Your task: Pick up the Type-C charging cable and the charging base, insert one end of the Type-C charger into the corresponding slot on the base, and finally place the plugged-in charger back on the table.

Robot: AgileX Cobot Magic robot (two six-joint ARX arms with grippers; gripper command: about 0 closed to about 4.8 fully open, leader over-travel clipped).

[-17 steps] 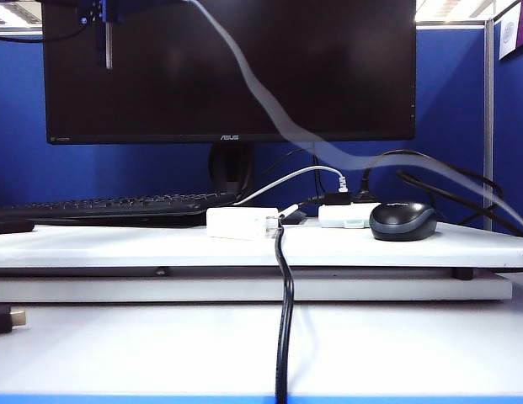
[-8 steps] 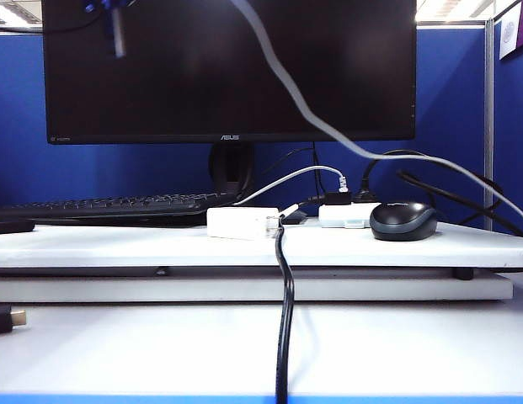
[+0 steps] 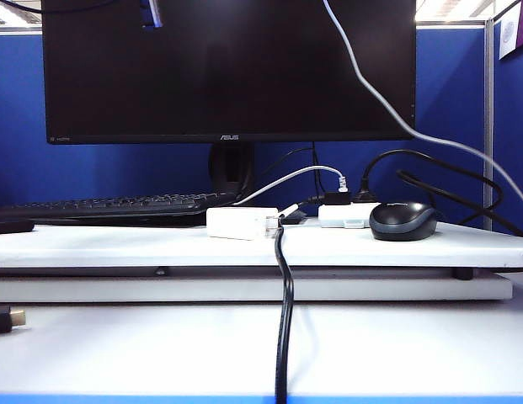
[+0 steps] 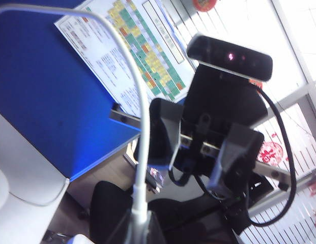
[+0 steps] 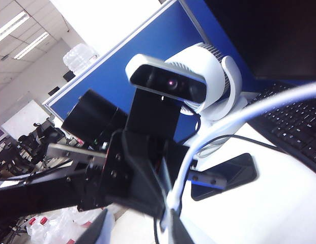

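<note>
Left of the monitor (image 3: 227, 67) middle, at its top edge, a small blue and grey piece of an arm pokes into the exterior view; the rest of both arms is above that view. The left hand (image 4: 141, 231) is clenched on the thin white cable (image 3: 370, 84), which leaves its fingertips and arcs away. In the exterior view the cable crosses the monitor's dark face from the top and falls off past its right side. Below the monitor, just in front of its stand, the white charger block (image 3: 236, 223) lies flat on the counter (image 3: 118, 244). No hand is near it, and a thick black cord (image 3: 284, 320) passes beside its right end. Farther right under the monitor sit a white box with black plugs (image 3: 345, 215) and a mouse (image 3: 402, 220). The right hand (image 5: 135, 231) is up high too, facing the left one closely, each wrist camera seeing the other. Its fingers stand apart and released, the cable running by one of them without being pinched. So the cable looks picked up and the block not yet. The next move likely calls for the right hand to stay up high and close on the cable beside its fingers, and for the left then to let go and take a new grip.
</note>
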